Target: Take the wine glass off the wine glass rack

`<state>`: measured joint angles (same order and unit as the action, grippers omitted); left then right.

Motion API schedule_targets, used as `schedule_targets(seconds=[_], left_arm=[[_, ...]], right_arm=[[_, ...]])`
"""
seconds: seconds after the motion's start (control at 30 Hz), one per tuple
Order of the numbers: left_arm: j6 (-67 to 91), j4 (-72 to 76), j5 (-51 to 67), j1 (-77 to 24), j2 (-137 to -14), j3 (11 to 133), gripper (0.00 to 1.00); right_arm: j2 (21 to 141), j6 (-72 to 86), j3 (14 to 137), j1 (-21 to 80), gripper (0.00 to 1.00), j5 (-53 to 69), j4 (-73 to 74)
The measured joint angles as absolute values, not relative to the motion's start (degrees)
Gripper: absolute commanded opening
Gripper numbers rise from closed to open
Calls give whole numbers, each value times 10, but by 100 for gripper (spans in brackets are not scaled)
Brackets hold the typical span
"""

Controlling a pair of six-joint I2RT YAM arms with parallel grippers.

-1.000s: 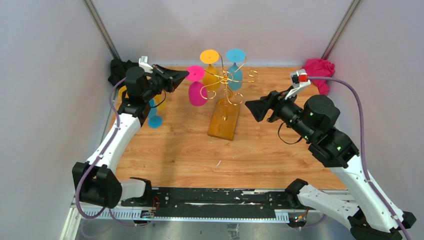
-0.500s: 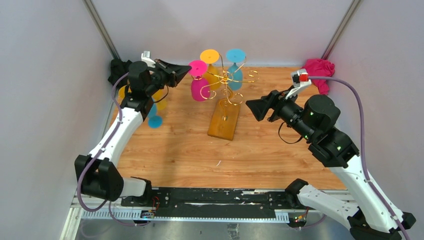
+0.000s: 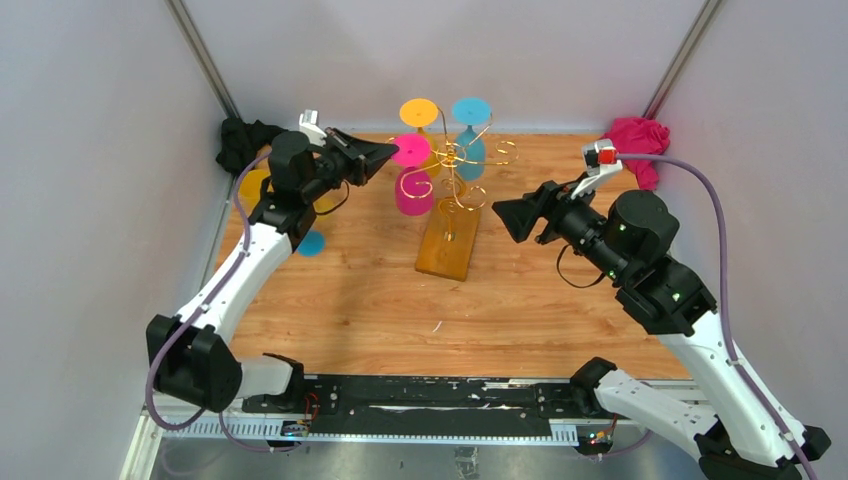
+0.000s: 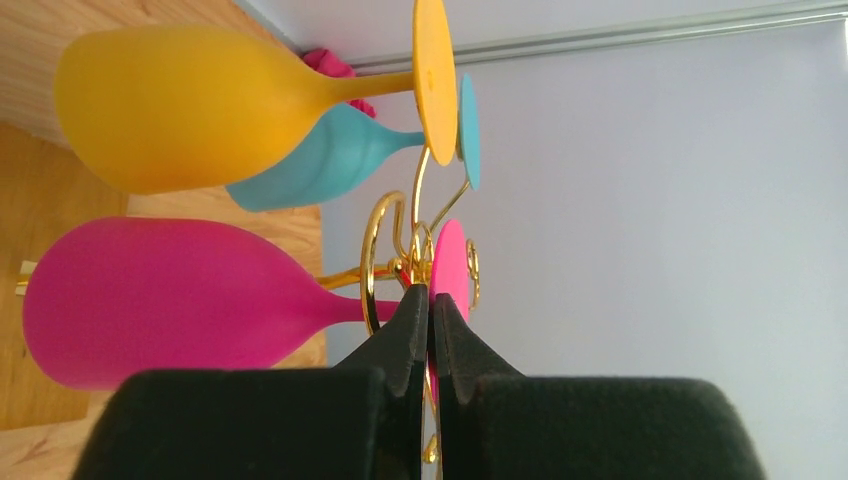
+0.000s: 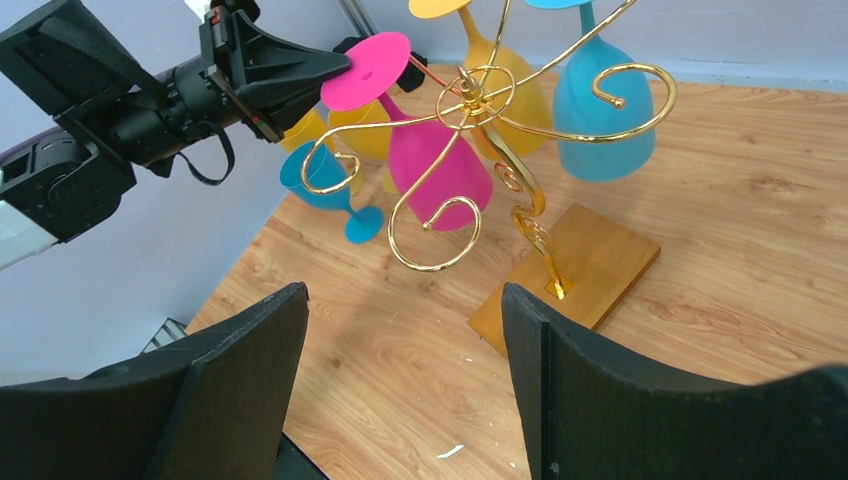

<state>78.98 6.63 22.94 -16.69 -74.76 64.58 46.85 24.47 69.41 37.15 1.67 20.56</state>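
Note:
The wine glass rack (image 3: pixel 452 170), gold wire on an orange-brown base (image 3: pixel 447 245), stands mid-table. A yellow (image 3: pixel 421 115) and a blue glass (image 3: pixel 470 150) hang upside down on it. A pink wine glass (image 3: pixel 413 192) hangs bowl down beside a scroll arm. My left gripper (image 3: pixel 388 152) is shut on the rim of its round foot (image 4: pixel 452 265), with the bowl (image 4: pixel 150 300) to the left in the wrist view. The right wrist view shows the pink glass (image 5: pixel 440 170) among the scrolls. My right gripper (image 5: pixel 403 300) is open and empty, right of the rack (image 3: pixel 505 215).
A small blue glass (image 3: pixel 311 243) and a yellow glass (image 3: pixel 250 185) stand on the table under the left arm. A black cloth (image 3: pixel 240 140) lies at the back left and a pink cloth (image 3: pixel 640 140) at the back right. Walls close in on three sides.
My left gripper has moved right with the pink glass held by its foot, bringing it closer to the rack's post. The right arm has not moved.

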Motion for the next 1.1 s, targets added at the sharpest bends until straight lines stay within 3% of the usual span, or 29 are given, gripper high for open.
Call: schedule_targets(seconds=[0.33, 0.73, 0.9, 1.1], left_arm=[[752, -2, 203, -162, -654, 627, 0], [665, -164, 143, -84, -516, 657, 0], [667, -94, 204, -88, -515, 719, 0], [663, 11, 277, -205, -551, 794, 0]], right_arm=[[466, 253, 688, 370, 75, 26, 204], [460, 266, 678, 370, 76, 35, 193], [470, 267, 673, 364, 78, 44, 192], [512, 256, 705, 290, 79, 87, 197]])
